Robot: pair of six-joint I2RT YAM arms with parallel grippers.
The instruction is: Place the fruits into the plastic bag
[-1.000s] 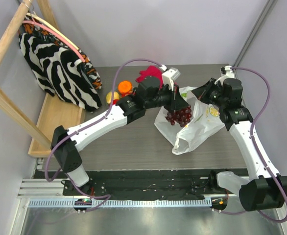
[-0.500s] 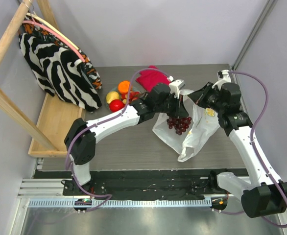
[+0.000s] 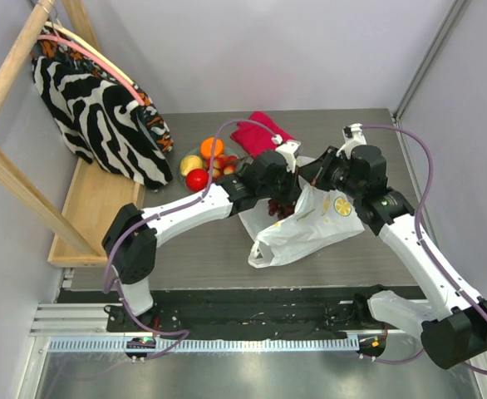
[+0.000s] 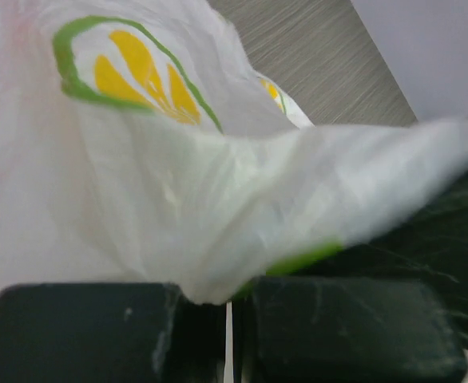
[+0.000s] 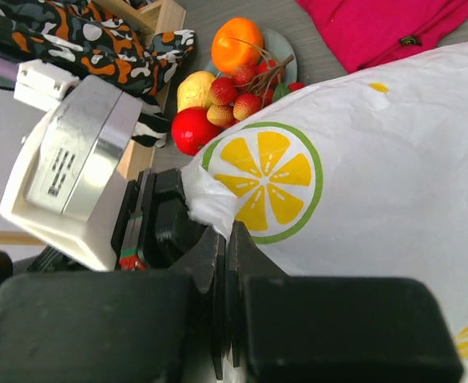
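The plastic bag [image 3: 310, 220] lies mid-table, printed with lemon slices. My right gripper [image 3: 314, 170] is shut on its upper edge; the right wrist view shows the film pinched at the closed jaws [image 5: 228, 231]. My left gripper [image 3: 287, 193] is shut, right beside it at the bag's mouth. The dark grape bunch [image 3: 278, 209] hangs just under it, mostly hidden by film. In the left wrist view, bag film [image 4: 178, 159] covers most of what lies beyond the closed fingers [image 4: 314, 327]. The orange [image 3: 211, 148], yellow fruit [image 3: 191, 164], red apple [image 3: 197, 179] and small red-yellow cluster [image 3: 224, 164] sit together at the back left.
A crimson cloth [image 3: 260, 133] lies behind the bag. A zebra-striped fabric bag [image 3: 94, 108] hangs on a wooden rack [image 3: 94, 199] at the left. The fruits rest on a grey-green plate [image 5: 286, 52].
Both grippers and the bag have shifted left. The grapes, hanging in the open before, are now mostly hidden at the bag's mouth. The bag's lower end swung left.
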